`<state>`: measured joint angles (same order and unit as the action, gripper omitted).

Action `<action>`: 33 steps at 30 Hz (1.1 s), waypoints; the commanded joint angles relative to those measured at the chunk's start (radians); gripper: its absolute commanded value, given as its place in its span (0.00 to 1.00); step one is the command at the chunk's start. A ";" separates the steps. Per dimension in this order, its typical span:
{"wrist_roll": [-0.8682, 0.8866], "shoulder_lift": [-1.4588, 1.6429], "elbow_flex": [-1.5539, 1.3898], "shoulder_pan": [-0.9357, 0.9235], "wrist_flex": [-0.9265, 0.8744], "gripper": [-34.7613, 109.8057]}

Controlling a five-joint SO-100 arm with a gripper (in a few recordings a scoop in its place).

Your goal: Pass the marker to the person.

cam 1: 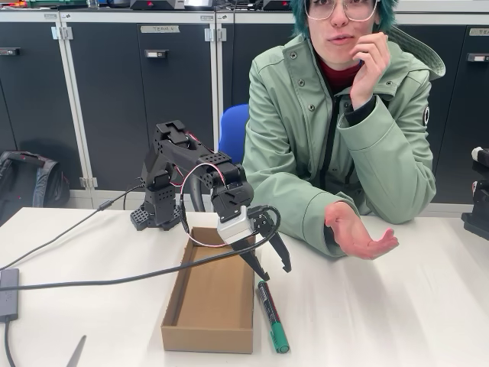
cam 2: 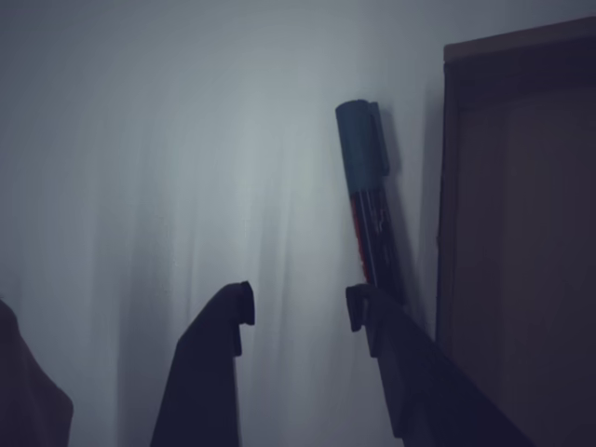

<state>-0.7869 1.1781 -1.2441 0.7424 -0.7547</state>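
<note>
The marker [cam 1: 272,316] lies flat on the white counter [cam 1: 382,306], just beside the right wall of the cardboard box [cam 1: 208,306] in the fixed view; the gripper [cam 1: 276,269] hangs above its far end, released, fingers spread, holding nothing; the person [cam 1: 336,115] sits behind, one open hand [cam 1: 357,233] palm up over the counter.

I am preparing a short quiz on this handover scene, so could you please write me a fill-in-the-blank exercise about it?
1. The marker lies on the table just beside the cardboard ____.
2. The gripper hangs above the marker with its jaws ____.
3. The person holds one hand over the table with the palm turned ____.
4. The marker's cap is ____.

Missing words: box; open; up; green
</note>
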 commanded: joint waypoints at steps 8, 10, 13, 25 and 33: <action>0.043 -0.018 0.048 -0.014 -0.006 0.40; 0.057 -0.029 0.049 -0.023 -0.026 0.40; 0.089 -0.049 0.061 -0.034 -0.060 0.40; 0.156 -0.077 0.064 -0.054 -0.109 0.40; 0.198 -0.091 0.072 -0.075 -0.170 0.40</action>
<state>-0.6029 1.0830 -1.1950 0.6857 -0.9050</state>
